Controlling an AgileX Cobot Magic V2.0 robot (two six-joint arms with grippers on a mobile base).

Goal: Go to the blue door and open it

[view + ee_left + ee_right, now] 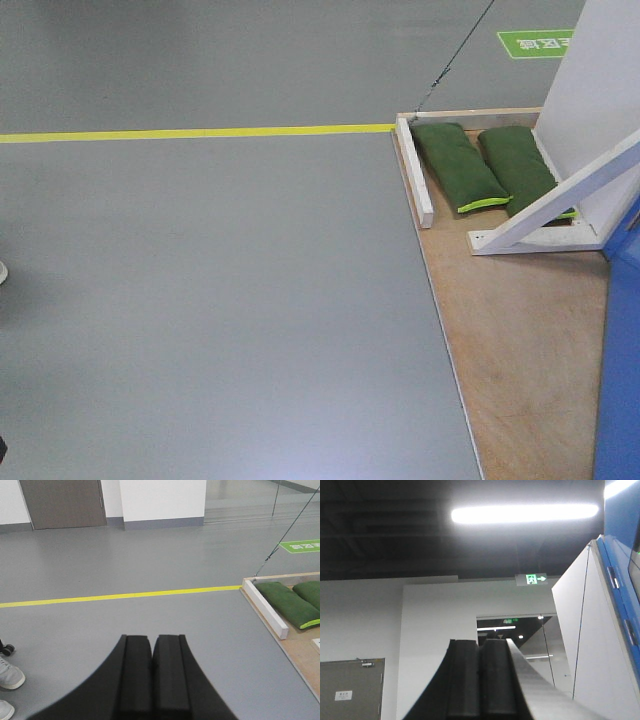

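In your front view, the yellow floor line (200, 132) runs from the upper left to the wooden base (520, 330). There, two green sandbags (458, 165) lie in the upper right beside the white brace (560, 198), and the blue door (620, 380) fills the lower right edge. Your left gripper (152, 640) has its pads pressed together on nothing. Your right gripper (480, 642) is likewise closed and empty, below the ceiling light (525, 513).

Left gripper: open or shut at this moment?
Shut. The left gripper has its two black pads pressed together along a thin seam, with nothing held between them.
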